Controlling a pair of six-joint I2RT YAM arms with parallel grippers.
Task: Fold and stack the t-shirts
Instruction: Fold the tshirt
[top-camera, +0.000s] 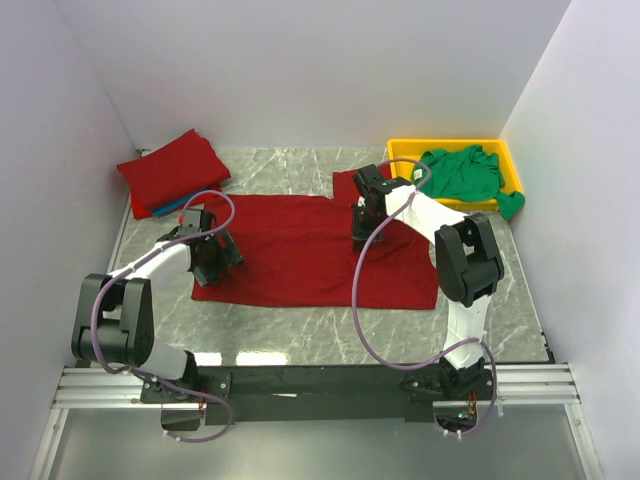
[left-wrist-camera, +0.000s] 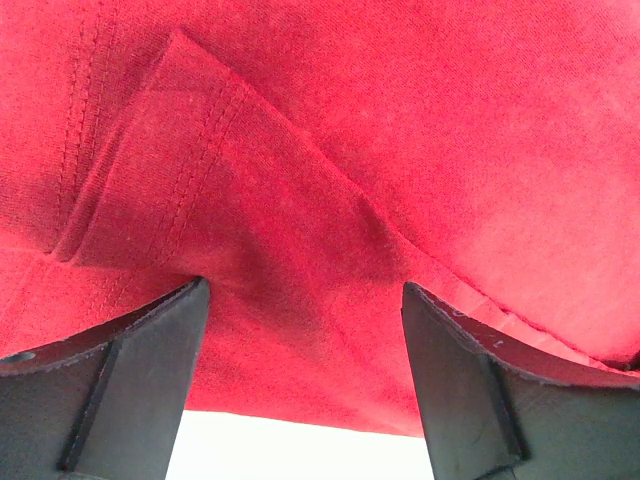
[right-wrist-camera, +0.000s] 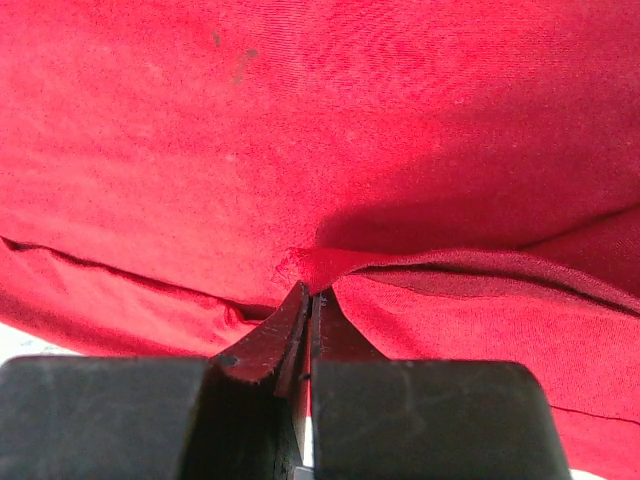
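Note:
A dark red t-shirt (top-camera: 300, 250) lies spread on the marble table. My left gripper (top-camera: 222, 258) is open at the shirt's left edge, its jaws wide over a folded hem (left-wrist-camera: 250, 200). My right gripper (top-camera: 360, 235) is shut on a pinch of the same red cloth (right-wrist-camera: 320, 262) near the shirt's upper right. A stack of folded red shirts (top-camera: 172, 170) sits at the back left with a blue one (top-camera: 170, 207) under it. A bright green t-shirt (top-camera: 465, 175) lies crumpled in the yellow tray (top-camera: 400, 148).
White walls close in the table on the left, back and right. The yellow tray stands at the back right corner. The arm bases sit on a black rail (top-camera: 320, 382) at the near edge.

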